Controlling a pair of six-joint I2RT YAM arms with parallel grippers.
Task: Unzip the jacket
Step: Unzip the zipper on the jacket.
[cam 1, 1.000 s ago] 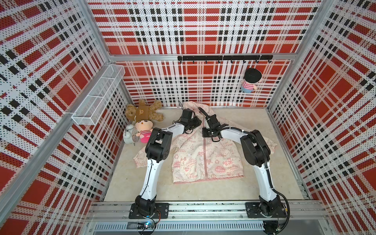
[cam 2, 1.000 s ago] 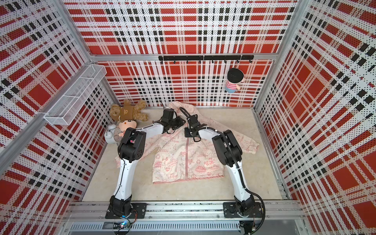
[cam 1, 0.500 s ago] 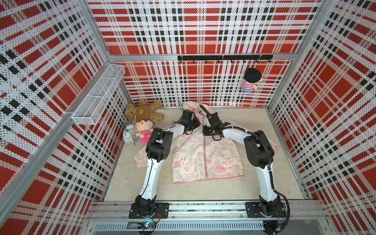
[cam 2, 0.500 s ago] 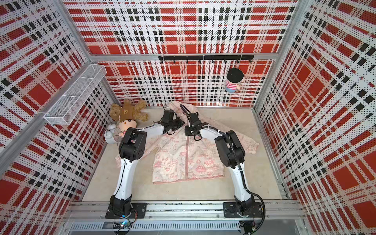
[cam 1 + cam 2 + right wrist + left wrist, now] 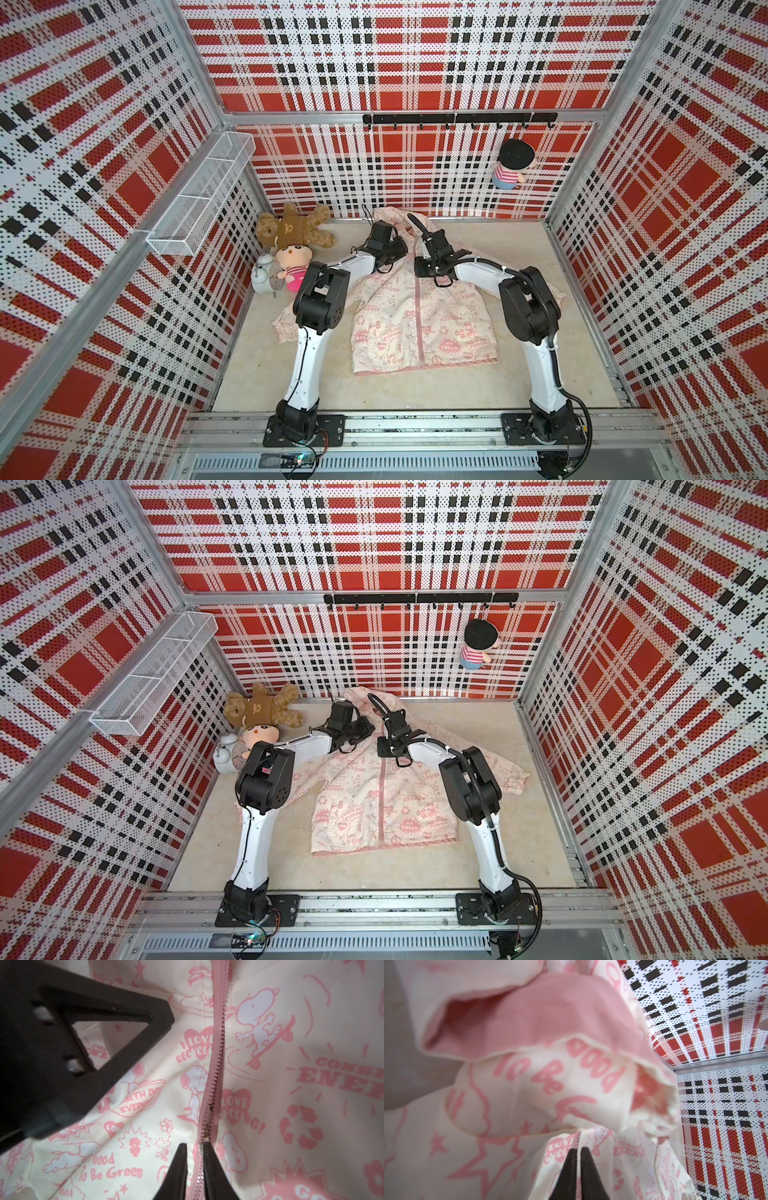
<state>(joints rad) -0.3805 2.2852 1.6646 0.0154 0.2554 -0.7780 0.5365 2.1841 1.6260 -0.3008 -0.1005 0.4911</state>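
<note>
— Cream jacket (image 5: 419,328): location?
— Flat beneath both arms, zipper (image 5: 216,1059) closed. Its fabric is not yet clamped in the closing left gripper (image 5: 578,1151), judged a future anchor. Astride the zipper, the right gripper (image 5: 194,1145) stands narrow; hold unconfirmed.

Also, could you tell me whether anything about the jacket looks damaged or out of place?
Nothing looks damaged. The jacket lies flat and zipped, but its hood is crumpled, pink lining showing, and one sleeve is bunched up. A small dark speck sits on the zipper; I cannot tell what it is.
</note>
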